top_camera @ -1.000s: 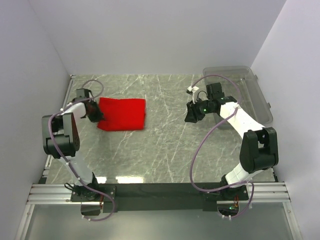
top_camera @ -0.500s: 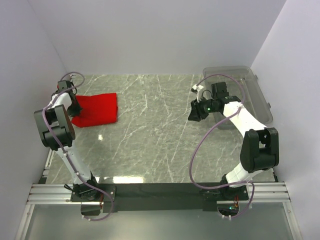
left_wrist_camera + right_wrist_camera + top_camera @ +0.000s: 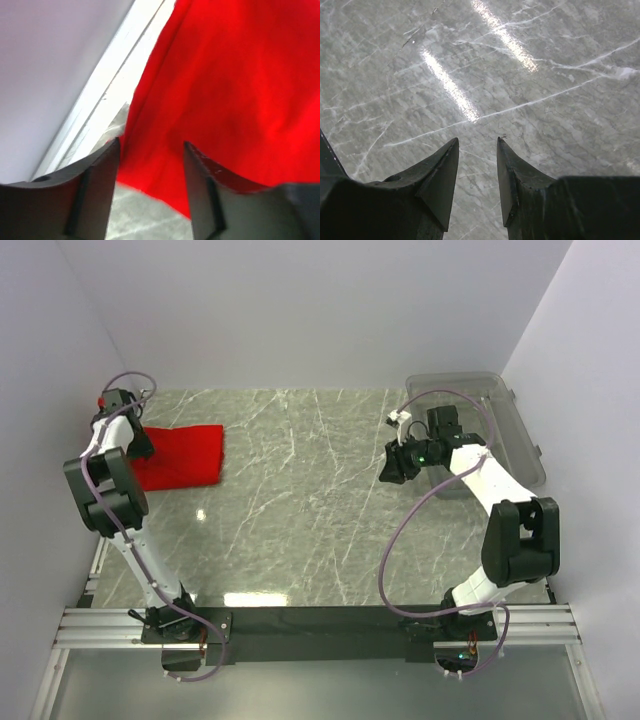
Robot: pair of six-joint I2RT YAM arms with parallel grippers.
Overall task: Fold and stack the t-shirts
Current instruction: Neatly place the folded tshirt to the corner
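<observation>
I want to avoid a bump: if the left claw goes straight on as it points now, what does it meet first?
Probably the red t-shirt, lying right ahead of the left claw; how far is unclear.

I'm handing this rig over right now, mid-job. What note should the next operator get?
Left gripper: open, over the left edge of the shirt.
Right gripper: open, nothing between its fingers, above bare table near the bin.
Shirt: folded, lying at the table's far-left edge.
Done: the fold, it seems.
Left: stacking. Only one shirt is in view, so confirm where the stack goes.
</observation>
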